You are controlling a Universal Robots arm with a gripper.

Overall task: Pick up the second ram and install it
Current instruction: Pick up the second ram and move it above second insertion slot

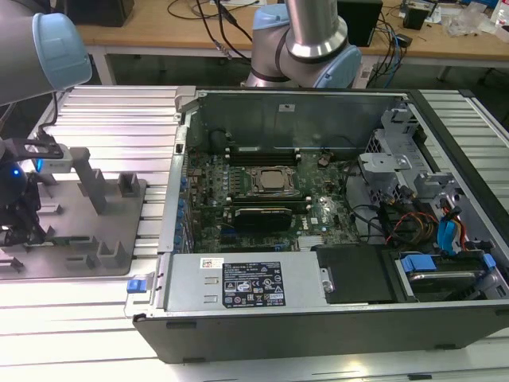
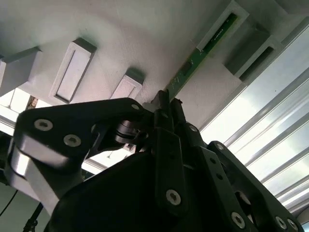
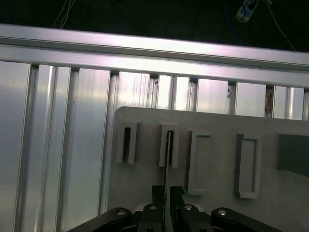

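Starting at the exterior view's left, I am watching the gripper (image 1: 20,223) hanging over the grey holder plate (image 1: 87,239), which is lying near that edge of the ribbed desk (image 1: 103,119).

In both wrist views I am seeing the second ram (image 3: 167,154) edge-on, as a thin green strip (image 2: 195,60). Its far end is sitting in a narrow slotted block (image 3: 169,126) on the plate. Its long axis is running straight out from the gripper (image 3: 165,189), and its near end is passing into the middle of the gripper (image 2: 168,99). So the stick is lying dead ahead, in line with the gripper rather than across it. The gripper is straddling it closely, but I cannot tell whether it is actually clamping the board or only standing around it.

Moving to the exterior view's right, the open computer case (image 1: 278,119) is lying close beside the plate, and its motherboard (image 1: 318,207) is facing up.
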